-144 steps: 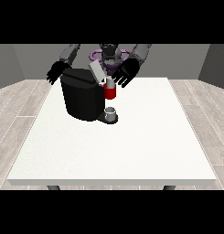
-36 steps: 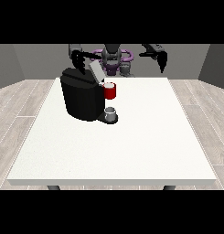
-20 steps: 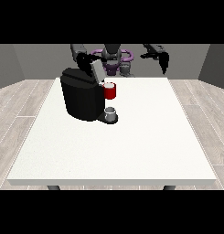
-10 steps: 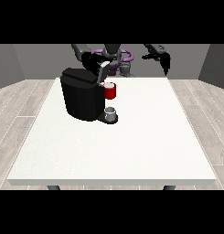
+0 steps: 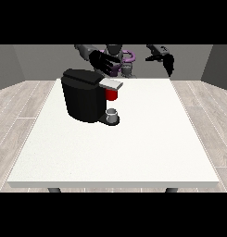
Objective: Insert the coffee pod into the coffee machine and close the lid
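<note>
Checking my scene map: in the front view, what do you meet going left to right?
Coffee machine → hand at the view's left → cup under the spout → hand at the view's right, raised beyond the table.

The coffee machine point(image 5: 83, 99) looks like matt black plastic; the table point(image 5: 133, 148) is white, finely speckled.

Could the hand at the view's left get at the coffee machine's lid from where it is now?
Probably yes. That hand hangs with its fingers spread just above and behind the grey lid on the black coffee machine, and nothing shows between them. The other hand is raised well off to the side.
</note>
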`<state>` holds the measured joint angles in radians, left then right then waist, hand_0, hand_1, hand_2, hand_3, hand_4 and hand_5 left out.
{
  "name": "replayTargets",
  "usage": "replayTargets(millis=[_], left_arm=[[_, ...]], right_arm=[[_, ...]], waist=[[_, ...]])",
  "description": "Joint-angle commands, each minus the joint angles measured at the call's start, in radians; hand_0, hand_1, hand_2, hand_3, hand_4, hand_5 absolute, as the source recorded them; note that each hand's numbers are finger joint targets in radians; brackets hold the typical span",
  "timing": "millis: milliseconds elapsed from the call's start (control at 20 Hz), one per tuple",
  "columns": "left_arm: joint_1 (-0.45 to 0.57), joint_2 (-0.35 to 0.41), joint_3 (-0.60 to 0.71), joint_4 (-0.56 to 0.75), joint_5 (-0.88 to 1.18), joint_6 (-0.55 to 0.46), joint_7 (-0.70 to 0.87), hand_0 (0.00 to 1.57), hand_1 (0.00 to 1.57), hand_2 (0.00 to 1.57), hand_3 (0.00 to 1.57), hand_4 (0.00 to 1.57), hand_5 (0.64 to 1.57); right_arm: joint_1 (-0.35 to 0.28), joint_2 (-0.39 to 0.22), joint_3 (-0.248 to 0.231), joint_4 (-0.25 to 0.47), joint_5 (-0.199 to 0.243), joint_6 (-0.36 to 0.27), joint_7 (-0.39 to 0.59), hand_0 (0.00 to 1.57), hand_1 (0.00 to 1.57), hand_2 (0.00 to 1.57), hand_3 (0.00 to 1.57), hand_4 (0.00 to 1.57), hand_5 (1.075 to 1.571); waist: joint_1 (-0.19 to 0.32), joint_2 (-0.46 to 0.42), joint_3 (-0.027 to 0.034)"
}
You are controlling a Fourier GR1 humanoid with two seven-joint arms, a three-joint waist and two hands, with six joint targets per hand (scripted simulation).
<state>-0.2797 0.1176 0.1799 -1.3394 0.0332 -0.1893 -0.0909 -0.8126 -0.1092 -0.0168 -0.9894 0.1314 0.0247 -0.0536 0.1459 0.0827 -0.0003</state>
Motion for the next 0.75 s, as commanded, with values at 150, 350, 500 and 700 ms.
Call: replayTargets(millis=[150,350,500,700], left_arm=[[-0.014,0.022,-0.012,0.004,0.005,-0.028,-0.04,0.0,0.0,0.0,0.0,0.0,1.571],[0.057,0.025,0.008,0.021,0.006,-0.019,-0.077,0.0,0.0,0.0,0.0,0.2,1.571],[0.112,-0.031,-0.015,0.048,-0.001,0.001,-0.097,0.0,0.0,0.0,0.0,0.14,1.571],[0.099,-0.014,0.01,0.04,0.004,0.027,-0.078,0.0,0.0,0.0,0.0,0.19,1.571]], right_arm=[[-0.042,0.039,0.005,-0.008,-0.001,0.008,-0.023,0.0,0.0,0.0,0.0,0.03,1.571],[0.071,0.096,0.051,-0.06,-0.028,0.071,-0.074,0.0,0.0,0.0,0.0,0.26,1.571],[0.231,0.108,0.133,-0.131,-0.157,0.045,-0.11,0.0,0.0,0.0,0.0,0.27,1.571],[0.386,0.109,0.15,-0.16,-0.194,0.033,-0.155,0.0,0.0,0.0,0.0,0.16,1.571]], waist=[[-0.008,-0.012,0.0003],[-0.054,-0.074,0.0002],[-0.085,-0.162,0.0004],[-0.149,-0.177,0.0006]])
